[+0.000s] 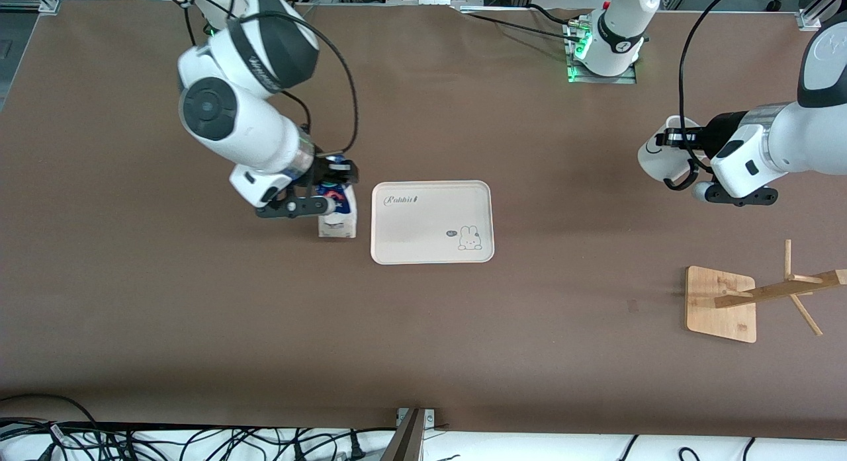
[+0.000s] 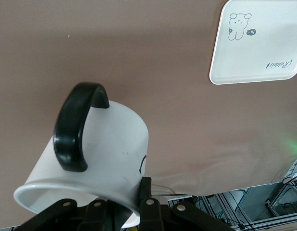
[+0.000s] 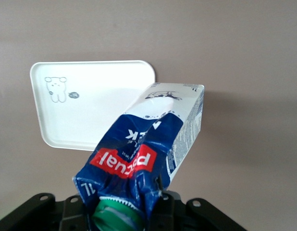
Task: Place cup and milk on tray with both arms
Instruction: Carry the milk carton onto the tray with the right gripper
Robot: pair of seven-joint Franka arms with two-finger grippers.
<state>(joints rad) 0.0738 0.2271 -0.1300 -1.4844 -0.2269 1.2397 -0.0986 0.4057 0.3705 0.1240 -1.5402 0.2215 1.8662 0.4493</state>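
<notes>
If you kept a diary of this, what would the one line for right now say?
right gripper: holds milk carton, beside tray | left gripper: holds smiley mug over table | tray: nothing on it

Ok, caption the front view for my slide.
Right gripper holds milk beside the tray; left gripper holds cup.

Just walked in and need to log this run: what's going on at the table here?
Two white robot arms are each holding one item, the right arm moving toward the flat cream rectangular tray, which holds nothing yet. The right gripper is shut on the dark-blue and white milk carton just beside the tray, toward the right arm's end. The left gripper holds the white smiley-face mug by its rim, up over bare table toward the left arm's end. A bamboo stand stands upright nearby.
</notes>
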